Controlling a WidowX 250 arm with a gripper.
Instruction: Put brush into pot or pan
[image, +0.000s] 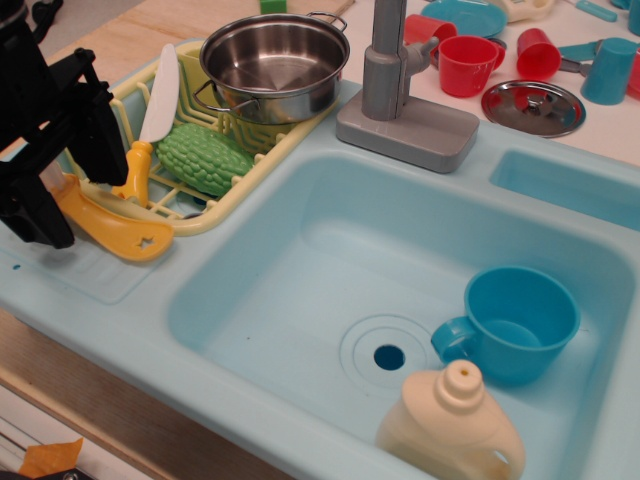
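Note:
The yellow-orange brush (118, 232) lies on the sink's left ledge, against the front of the yellow dish rack (243, 144). Its handle with the small cut-out points right and its bristle end is partly hidden by my gripper. My black gripper (68, 178) is at the far left, lowered over the bristle end. Its jaws stand apart, one finger (38, 215) in front of the brush and one (102, 135) behind it. The shiny steel pot (274, 62) sits empty at the rack's back right.
A yellow-handled white knife (150, 115) and a green bumpy vegetable (203, 158) lie in the rack. A grey faucet (395, 85) stands behind the basin. A blue cup (515, 322) and a cream bottle (450, 425) lie in the basin. Red cups (467, 62) and a steel lid (533, 106) stand at the back right.

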